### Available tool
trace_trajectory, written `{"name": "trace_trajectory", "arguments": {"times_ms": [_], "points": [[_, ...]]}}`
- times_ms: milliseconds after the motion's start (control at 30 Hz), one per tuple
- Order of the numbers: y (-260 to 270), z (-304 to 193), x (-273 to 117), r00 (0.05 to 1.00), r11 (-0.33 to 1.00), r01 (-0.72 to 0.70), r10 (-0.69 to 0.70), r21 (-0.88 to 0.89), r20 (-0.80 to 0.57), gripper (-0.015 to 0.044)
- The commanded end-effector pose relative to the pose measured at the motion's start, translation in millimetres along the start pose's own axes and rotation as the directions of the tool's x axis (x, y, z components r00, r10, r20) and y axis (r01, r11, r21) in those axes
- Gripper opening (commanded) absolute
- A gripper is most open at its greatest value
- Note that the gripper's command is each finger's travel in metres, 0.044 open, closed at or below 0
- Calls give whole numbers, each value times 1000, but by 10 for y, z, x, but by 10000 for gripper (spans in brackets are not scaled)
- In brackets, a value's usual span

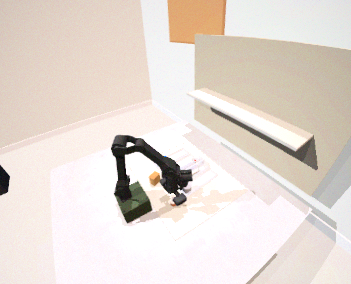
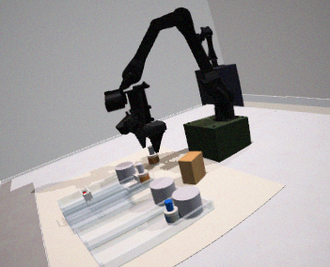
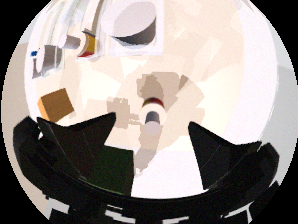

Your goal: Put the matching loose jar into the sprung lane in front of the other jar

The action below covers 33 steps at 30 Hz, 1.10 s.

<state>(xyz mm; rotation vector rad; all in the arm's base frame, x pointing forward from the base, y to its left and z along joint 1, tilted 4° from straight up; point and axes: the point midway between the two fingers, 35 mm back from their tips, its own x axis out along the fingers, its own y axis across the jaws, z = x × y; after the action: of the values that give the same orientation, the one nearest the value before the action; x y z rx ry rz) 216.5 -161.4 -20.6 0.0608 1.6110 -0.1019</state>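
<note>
Black hand [image 2: 148,139] spread and unladen just above brown-based loose jar [image 2: 152,155], near mat edge.

bare test cell, plain walls, wall shelf [image 1: 251,117], arm on green plinth [image 2: 218,135], clear lane rack [image 2: 128,213] on mat

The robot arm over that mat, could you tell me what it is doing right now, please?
The arm holds its open, empty claw just above a small brown-bottomed jar standing loose on the mat, apparently to pick it up. A matching jar waits in a clear lane nearby. Nothing is gripped.
</note>
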Motion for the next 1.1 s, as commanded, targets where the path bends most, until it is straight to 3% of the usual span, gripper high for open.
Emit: {"name": "trace_trajectory", "arguments": {"times_ms": [0,533,867,1067], "points": [[0,-21,71,1000,1000,2,-2,-5,-9,440],[3,-29,297,1000,1000,2,-2,-5,-9,440],[3,-29,297,1000,1000,2,-2,-5,-9,177],[3,-29,297,1000,1000,2,-2,-5,-9,138]]}}
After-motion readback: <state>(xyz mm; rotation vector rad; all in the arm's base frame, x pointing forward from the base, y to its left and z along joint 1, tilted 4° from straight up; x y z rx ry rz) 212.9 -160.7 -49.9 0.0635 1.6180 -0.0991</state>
